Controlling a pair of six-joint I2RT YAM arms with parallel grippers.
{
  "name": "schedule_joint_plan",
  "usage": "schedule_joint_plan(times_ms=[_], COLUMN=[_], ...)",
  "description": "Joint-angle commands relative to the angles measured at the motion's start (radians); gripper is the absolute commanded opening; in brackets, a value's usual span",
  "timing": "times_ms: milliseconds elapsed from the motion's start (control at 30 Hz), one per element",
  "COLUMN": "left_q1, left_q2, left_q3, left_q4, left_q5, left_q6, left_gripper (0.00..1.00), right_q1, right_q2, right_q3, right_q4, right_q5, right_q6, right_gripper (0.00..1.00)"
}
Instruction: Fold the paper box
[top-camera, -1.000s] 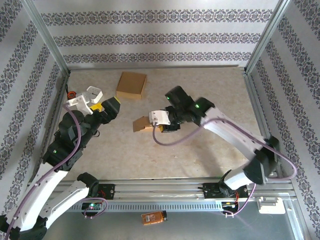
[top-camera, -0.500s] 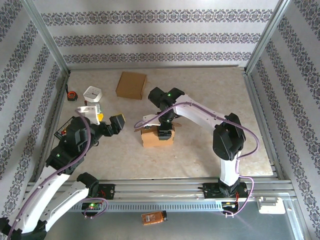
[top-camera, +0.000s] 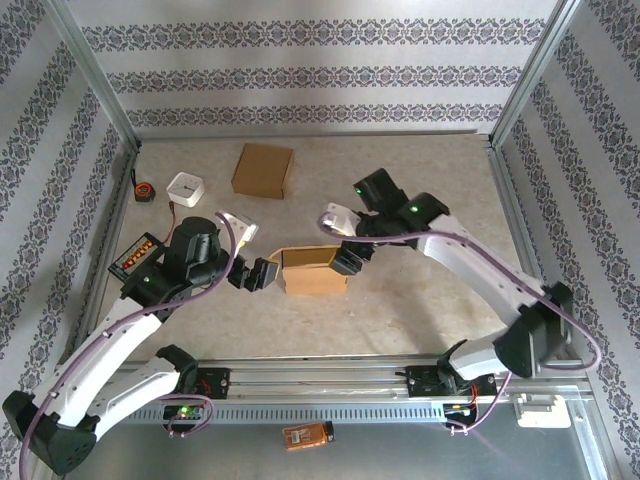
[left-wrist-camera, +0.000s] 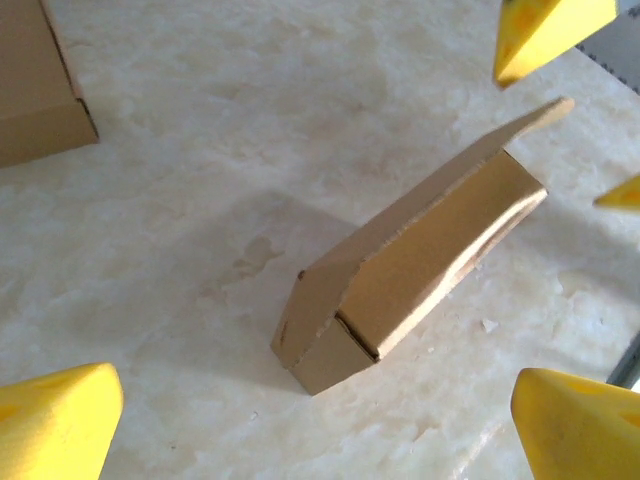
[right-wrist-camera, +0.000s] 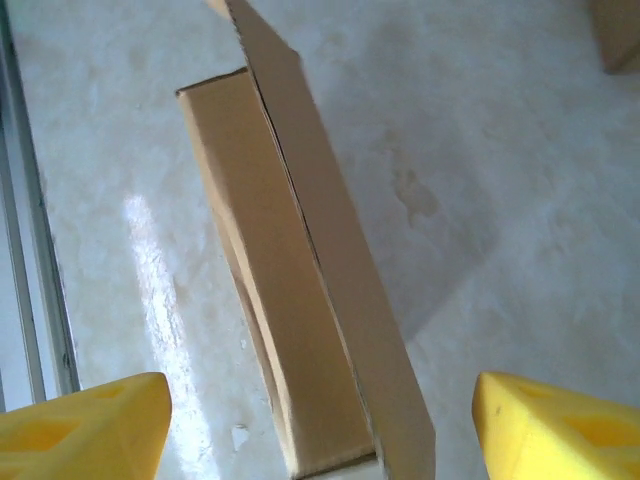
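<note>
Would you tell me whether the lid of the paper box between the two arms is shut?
Not shut: the paper box has its lid wide open, raised along its long side.

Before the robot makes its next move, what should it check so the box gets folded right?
1. Brown cardboard box resting on the beige table: ok.
2. Its lid flap pressed down shut: not ok, it stands wide open.
3. Left jaws open, beside the box and not touching it: ok.
4. Right jaws open, box not gripped: ok.
5. Side tabs tucked inside: cannot tell.
6. Other flat brown cardboard box out of the way at the back: ok.
</note>
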Motion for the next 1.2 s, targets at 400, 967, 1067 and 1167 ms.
schedule_joint_plan(times_ms=[400, 967, 1067, 1167], left_q1=[-0.029, -0.041, -0.042, -0.041], left_q2=[0.05, 0.196, 0.194, 0.188], left_q3=[0.054, 0.101, 0.084, 0.066], left_q4=[-0.081, -0.078, -0.047, -0.017], left_q5=[-0.053, -0.151, -0.166, -0.176], left_q6=[0.086, 0.007, 0.011, 0.012], left_gripper=[0.98, 0.86, 0.8, 0.7], right_q1=[-0.088, -0.059, -0.059, -0.059], right_q2=[-0.165, -0.121, -0.121, -0.127], right_q3=[-0.217, -0.176, -0.171, -0.169], right_q4=[0.116, 0.124, 0.121, 0.115], right_q5=[0.017, 0.064, 0.064, 0.064], right_q6=[0.346, 0.295, 0.299, 0.301], right_gripper=[0.41, 0.13, 0.13, 0.12])
